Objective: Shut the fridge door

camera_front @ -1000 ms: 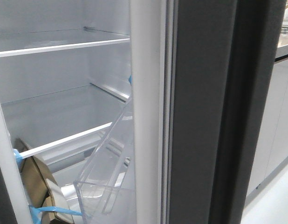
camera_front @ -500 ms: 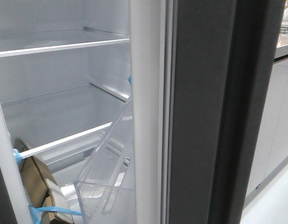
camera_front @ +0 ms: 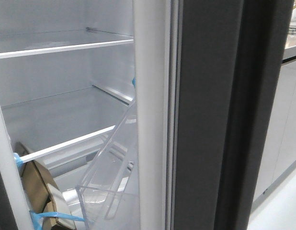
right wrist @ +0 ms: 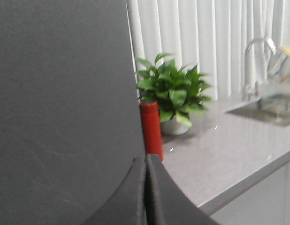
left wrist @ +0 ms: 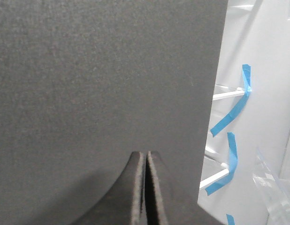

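Note:
The fridge door [camera_front: 205,115] stands open, edge-on in the middle of the front view, with its white inner lining [camera_front: 150,96], its grey gasket [camera_front: 173,120] and a clear door bin [camera_front: 109,182]. Neither gripper shows in the front view. My left gripper [left wrist: 146,154] is shut and empty, its tips close against a matte dark-grey panel [left wrist: 103,84]; I cannot tell which panel it is. My right gripper [right wrist: 146,158] is shut and empty, its tips by the edge of a dark-grey slab [right wrist: 65,93].
The fridge interior has white-edged shelves [camera_front: 66,48], blue tape [left wrist: 229,115] and a brown box [camera_front: 40,187] low on the left. Glossy light-grey cabinets [camera_front: 287,124] stand to the right. On the counter [right wrist: 229,150] are a plant [right wrist: 173,89], a red bottle [right wrist: 151,126] and a sink [right wrist: 271,105].

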Available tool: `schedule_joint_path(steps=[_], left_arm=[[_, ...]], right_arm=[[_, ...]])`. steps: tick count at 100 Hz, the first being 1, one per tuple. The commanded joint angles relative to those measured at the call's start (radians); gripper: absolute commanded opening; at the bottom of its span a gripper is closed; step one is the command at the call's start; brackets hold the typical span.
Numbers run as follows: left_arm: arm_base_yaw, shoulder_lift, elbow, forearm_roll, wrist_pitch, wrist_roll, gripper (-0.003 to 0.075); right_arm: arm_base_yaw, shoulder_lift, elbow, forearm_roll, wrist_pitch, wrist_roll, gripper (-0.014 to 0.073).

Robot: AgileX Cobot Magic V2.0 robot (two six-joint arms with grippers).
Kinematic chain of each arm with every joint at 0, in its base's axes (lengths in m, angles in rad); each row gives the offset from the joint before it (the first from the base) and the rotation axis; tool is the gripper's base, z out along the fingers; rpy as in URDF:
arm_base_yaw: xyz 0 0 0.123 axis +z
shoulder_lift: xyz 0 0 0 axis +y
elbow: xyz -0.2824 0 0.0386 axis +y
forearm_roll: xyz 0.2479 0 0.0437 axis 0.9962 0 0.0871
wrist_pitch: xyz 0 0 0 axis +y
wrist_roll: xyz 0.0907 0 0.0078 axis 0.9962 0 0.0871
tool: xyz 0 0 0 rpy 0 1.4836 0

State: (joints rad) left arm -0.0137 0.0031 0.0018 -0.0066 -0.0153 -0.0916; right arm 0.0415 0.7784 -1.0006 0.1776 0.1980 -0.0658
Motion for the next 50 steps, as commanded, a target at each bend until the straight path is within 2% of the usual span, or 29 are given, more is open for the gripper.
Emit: schedule_joint_path(steps=[1, 31, 50], left_arm=[[-0.01, 0.019, 0.028, -0.002, -0.077, -0.004, -0.002], [-0.01, 0.019, 0.028, -0.002, -0.077, -0.004, -0.002], [-0.01, 0.019, 0.028, -0.002, -0.077, -0.004, -0.0021]], right_arm=[[-0.005, 0.019, -0.052, 0.091, -0.006, -0.002, -0.0076], [-0.005, 0.025, -0.059, 0.482, 0.083, -0.002, -0.0076], [-0.005, 0.037, -0.059, 0.695, 0.192, -0.002, -0.0076]])
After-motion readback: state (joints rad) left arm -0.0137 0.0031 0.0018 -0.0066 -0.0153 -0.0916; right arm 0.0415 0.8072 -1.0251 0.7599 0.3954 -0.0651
